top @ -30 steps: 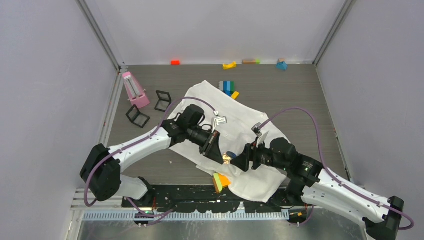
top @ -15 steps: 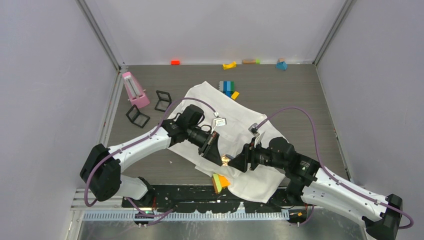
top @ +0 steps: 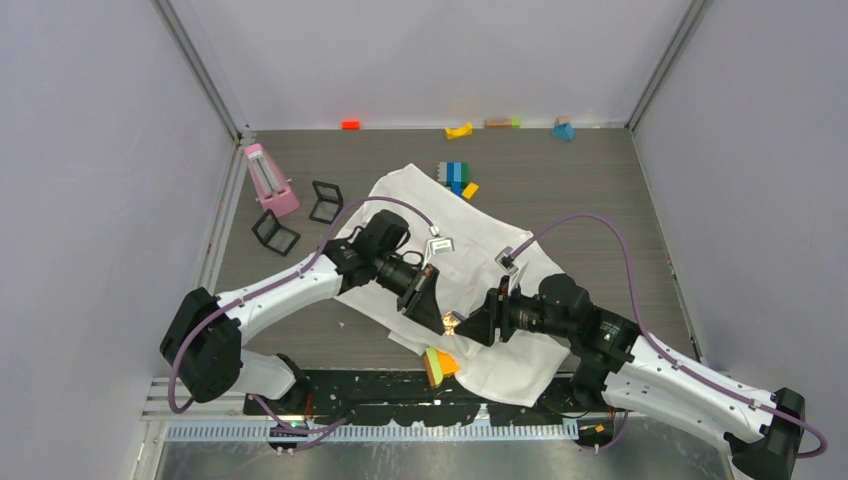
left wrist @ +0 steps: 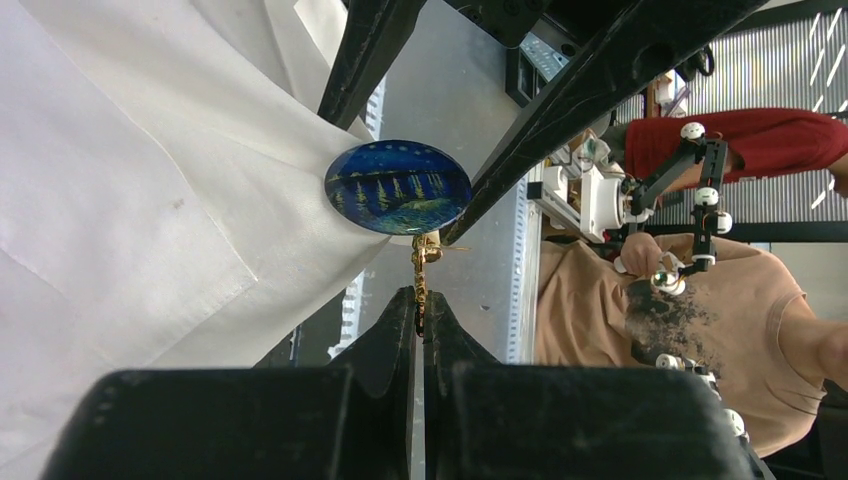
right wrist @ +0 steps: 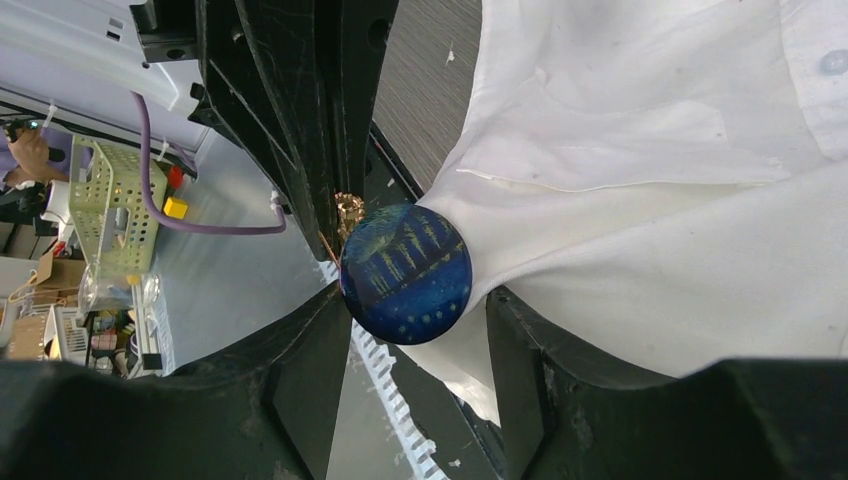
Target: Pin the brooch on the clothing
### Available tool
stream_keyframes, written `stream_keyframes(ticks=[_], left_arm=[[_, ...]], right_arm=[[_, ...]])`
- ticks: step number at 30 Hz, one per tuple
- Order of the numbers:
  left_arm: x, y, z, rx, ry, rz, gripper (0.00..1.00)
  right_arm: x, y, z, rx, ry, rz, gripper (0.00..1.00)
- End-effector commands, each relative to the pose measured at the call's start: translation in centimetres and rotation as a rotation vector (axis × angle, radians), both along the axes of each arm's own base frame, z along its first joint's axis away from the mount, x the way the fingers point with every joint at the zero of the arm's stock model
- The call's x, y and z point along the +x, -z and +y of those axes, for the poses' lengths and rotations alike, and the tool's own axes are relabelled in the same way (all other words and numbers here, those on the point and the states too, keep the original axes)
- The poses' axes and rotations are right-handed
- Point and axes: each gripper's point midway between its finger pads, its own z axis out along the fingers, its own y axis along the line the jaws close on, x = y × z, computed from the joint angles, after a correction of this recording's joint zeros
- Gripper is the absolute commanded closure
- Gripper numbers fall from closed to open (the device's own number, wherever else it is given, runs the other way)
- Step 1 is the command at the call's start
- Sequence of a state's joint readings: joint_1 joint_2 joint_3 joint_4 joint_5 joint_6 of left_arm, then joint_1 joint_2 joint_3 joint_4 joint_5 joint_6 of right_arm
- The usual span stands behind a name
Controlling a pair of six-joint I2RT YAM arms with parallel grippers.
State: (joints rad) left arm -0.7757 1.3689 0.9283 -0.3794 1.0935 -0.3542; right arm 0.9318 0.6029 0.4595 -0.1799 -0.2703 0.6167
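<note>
The brooch (top: 452, 321) is a dark-blue painted disc (left wrist: 398, 187) with a gold pin under it. It hangs at a lifted near edge of the clothing (top: 480, 235), a white shirt spread on the table. My left gripper (left wrist: 420, 295) is shut on the gold pin just below the disc. My right gripper (right wrist: 420, 295) faces it from the right. Its jaws straddle the blue disc (right wrist: 405, 272); the left finger (right wrist: 320, 330) touches the rim, while shirt fabric (right wrist: 650, 200) fills a narrow gap at the right finger. Both grippers meet over the near part of the table.
A yellow-green block (top: 438, 363) lies just below the grippers at the shirt's edge. A pink upright object (top: 268, 178) and two black-framed cube boxes (top: 326, 201) (top: 274, 232) stand at the left. Coloured blocks (top: 455, 175) lie beyond the shirt, with others along the back wall (top: 458, 130).
My right gripper has slid left up to the brooch and its jaws have narrowed around the disc. The left gripper has kept its hold on the pin, shifting only slightly.
</note>
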Motion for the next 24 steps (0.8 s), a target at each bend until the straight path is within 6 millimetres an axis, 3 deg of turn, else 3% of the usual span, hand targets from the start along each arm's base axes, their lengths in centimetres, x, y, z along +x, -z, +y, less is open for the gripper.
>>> stream_keyframes(ticks=[1, 17, 24], left_arm=[[-1.4, -1.7, -0.2, -0.084, 0.085, -0.013, 1.00], [-2.0, -1.9, -0.3, -0.094, 0.110, -0.013, 1.00], [-1.8, -1.8, -0.4, -0.090, 0.101, -0.022, 1.00]], right_arm=[[0.6, -2.3, 0.9, 0.083, 0.004, -0.041, 0.44], [1.2, -1.9, 1.7, 0.087, 0.008, -0.030, 0.47], [2.4, -1.1, 0.9, 0.044, 0.094, -0.033, 0.50]])
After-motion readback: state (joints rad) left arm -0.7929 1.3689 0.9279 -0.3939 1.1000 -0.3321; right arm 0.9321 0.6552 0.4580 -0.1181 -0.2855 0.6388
